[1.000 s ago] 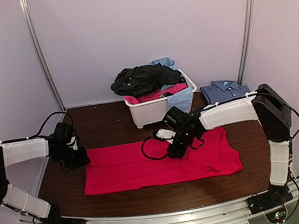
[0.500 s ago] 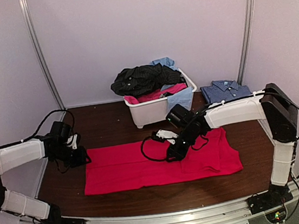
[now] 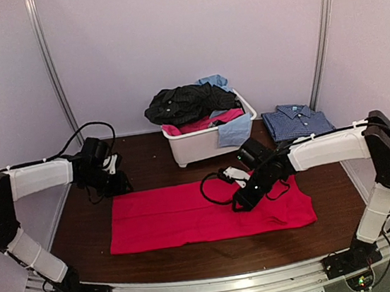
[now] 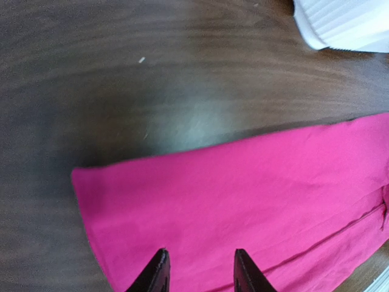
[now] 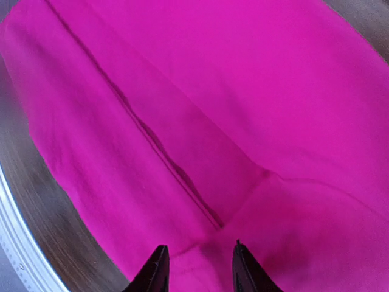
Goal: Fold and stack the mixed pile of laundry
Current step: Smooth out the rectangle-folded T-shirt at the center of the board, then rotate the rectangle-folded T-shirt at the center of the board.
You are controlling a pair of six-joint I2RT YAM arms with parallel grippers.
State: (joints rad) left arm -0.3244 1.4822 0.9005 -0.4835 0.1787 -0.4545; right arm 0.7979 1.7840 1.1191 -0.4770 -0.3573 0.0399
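Bright pink-red garment (image 3: 210, 212) beneath the black jaws. Beyond them: black pinstriped garment (image 3: 186, 103), light blue cloth (image 3: 236, 131), blue checked shirt (image 3: 295, 119), white tub (image 3: 195, 149), dark brown wood-grain bench (image 3: 147, 159).

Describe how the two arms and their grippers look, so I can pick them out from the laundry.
The left arm and right arm share white link shells, black joints and black wrists. Loose black cables loop by each wrist. The left gripper and right gripper each end in two dark, tapered fingers. No markings are legible.
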